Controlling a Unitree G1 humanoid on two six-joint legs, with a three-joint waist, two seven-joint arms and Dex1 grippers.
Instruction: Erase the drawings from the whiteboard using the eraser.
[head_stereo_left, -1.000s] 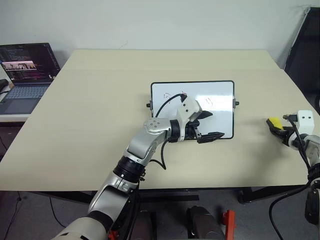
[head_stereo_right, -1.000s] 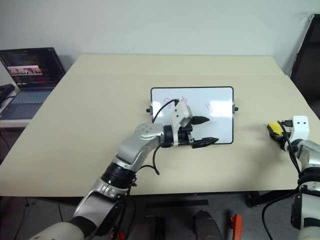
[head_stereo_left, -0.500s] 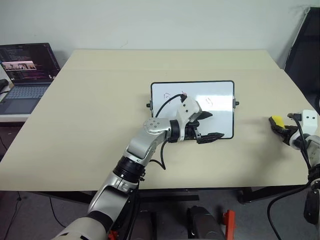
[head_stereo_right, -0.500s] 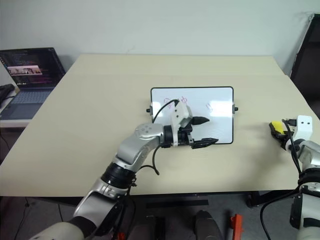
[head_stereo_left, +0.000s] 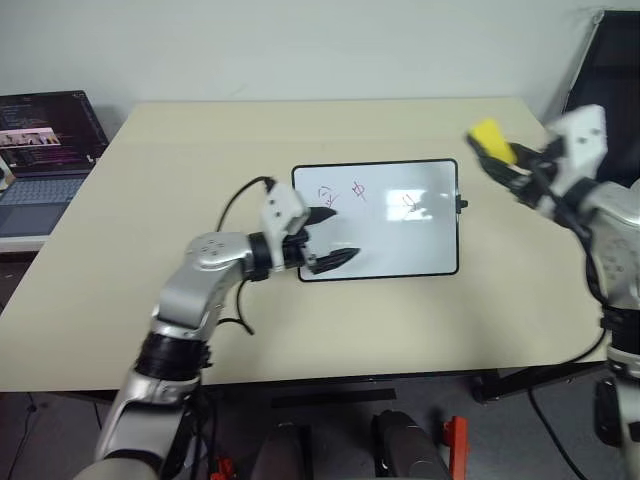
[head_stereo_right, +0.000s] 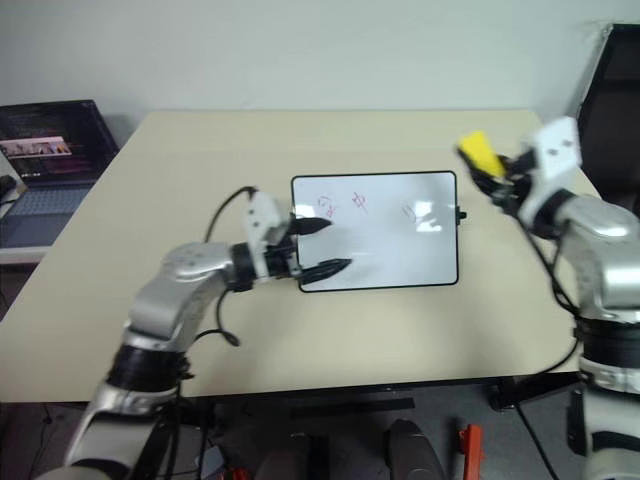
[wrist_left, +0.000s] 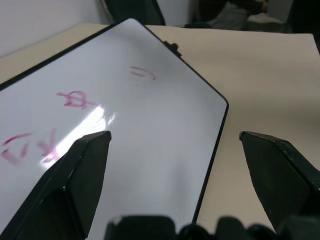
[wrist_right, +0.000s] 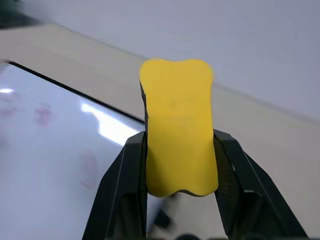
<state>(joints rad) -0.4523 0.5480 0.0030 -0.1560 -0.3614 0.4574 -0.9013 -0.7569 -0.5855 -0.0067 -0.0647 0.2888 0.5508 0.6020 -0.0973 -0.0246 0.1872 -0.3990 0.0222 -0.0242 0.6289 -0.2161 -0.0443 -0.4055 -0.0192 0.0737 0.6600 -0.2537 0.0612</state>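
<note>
While the whiteboard (head_stereo_left: 378, 218) lies flat mid-surface (head_stereo_left: 150, 200) with red drawings (head_stereo_left: 355, 193) on it, the right claw (head_stereo_left: 505, 165) pinches the yellow eraser (head_stereo_left: 491, 140) up in the air by its right edge — left claw (head_stereo_left: 330, 240) spread wide over the left edge.

head pair: high, facing down on the whiteboard (head_stereo_left: 377, 217)
left wrist: low over whiteboard's near edge
right wrist: close behind the eraser (wrist_right: 177, 147), whiteboard beyond
</note>
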